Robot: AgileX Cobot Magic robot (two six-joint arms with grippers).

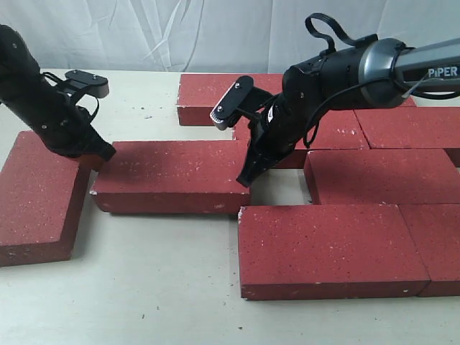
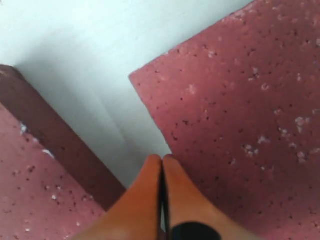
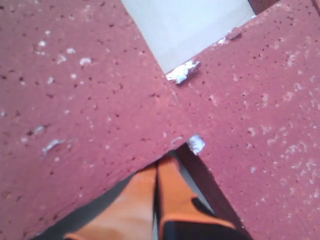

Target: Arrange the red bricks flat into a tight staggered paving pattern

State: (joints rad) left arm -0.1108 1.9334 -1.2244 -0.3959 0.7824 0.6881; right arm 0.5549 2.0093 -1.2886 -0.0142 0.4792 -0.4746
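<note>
Several red bricks lie flat on the table. The middle brick [image 1: 169, 176] sits between both grippers. My left gripper [image 1: 104, 152] is shut and empty, its tips at that brick's left end beside the far-left brick [image 1: 36, 194]. In the left wrist view the left gripper [image 2: 162, 159] rests at the edge of the middle brick [image 2: 240, 115]. My right gripper [image 1: 244, 180] is shut and empty against the brick's right end. In the right wrist view the right gripper [image 3: 164, 161] is tucked at the edge of the middle brick [image 3: 75, 100], with a neighbouring brick [image 3: 260, 110] touching corner to corner.
A front brick [image 1: 330, 248] and its neighbour [image 1: 438, 244] lie close to the near edge. Another brick [image 1: 384, 176] lies right of the gap, with back-row bricks [image 1: 215, 93] [image 1: 410, 126] behind. Pale table [image 1: 144, 287] shows at the front left; a white curtain hangs behind.
</note>
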